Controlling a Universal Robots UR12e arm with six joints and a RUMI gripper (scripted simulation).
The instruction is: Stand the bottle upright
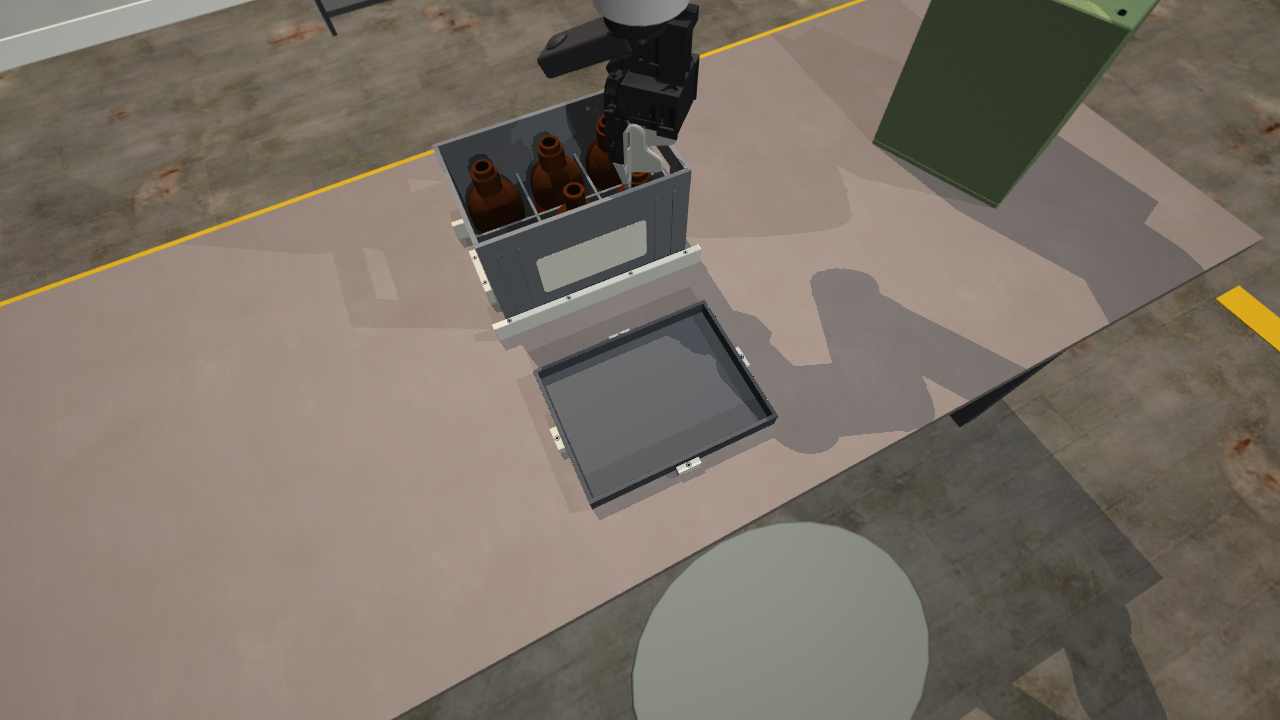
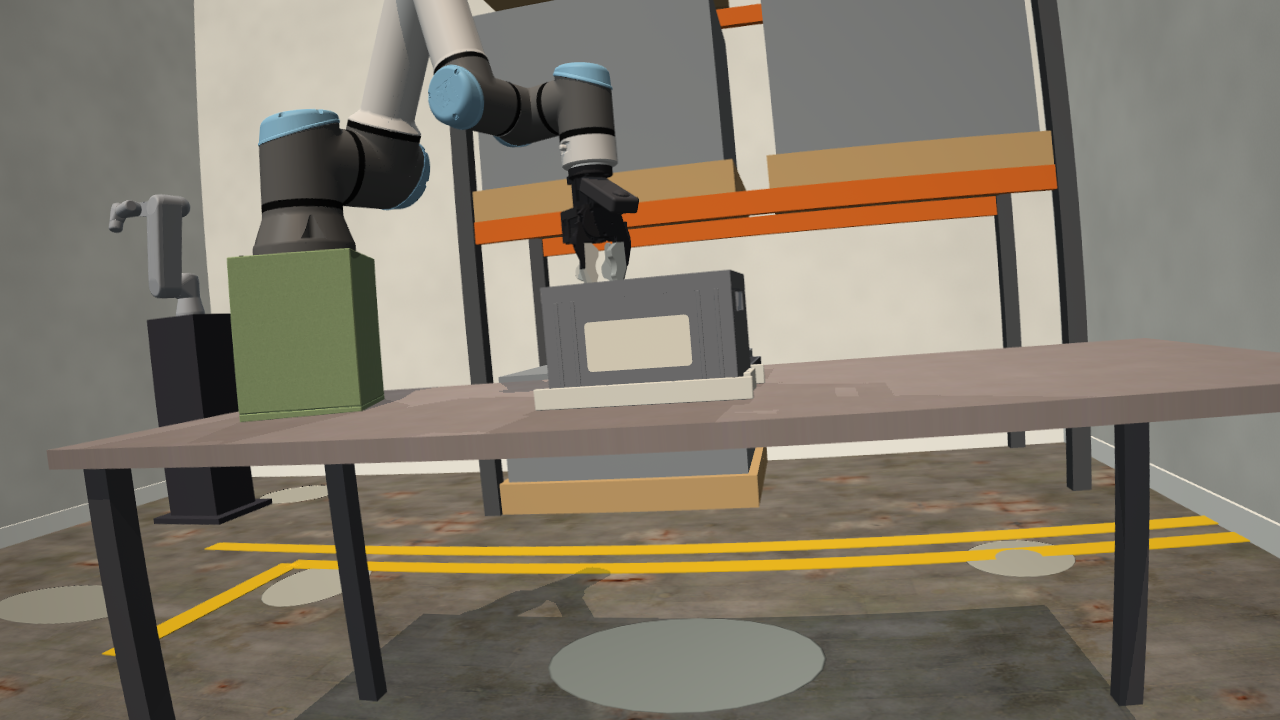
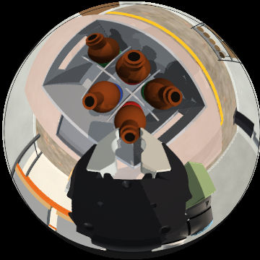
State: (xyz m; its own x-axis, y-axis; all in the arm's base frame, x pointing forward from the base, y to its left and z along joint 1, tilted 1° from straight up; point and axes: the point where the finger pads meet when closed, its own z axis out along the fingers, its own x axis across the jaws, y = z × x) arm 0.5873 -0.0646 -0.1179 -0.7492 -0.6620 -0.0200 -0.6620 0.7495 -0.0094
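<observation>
Black two-jaw gripper [image 3: 129,142] with pale fingers reaching down into the tall grey crate [image 1: 572,234], pinched tight on the neck of a brown glass bottle [image 3: 130,120]. Held bottle standing in the crate's corner slot nearest the green box [image 1: 993,89], over a red spot. Four more brown bottles [image 3: 133,65] in the other slots. Flat grey tray [image 1: 657,398] just beside the crate on the pinkish table [image 1: 223,402], nothing in it.

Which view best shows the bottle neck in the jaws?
Wrist view: the gripper is shut on the nearest brown bottle's neck, jaws either side. The top view hides most of that bottle behind the gripper; in the exterior view the crate wall hides it.
</observation>
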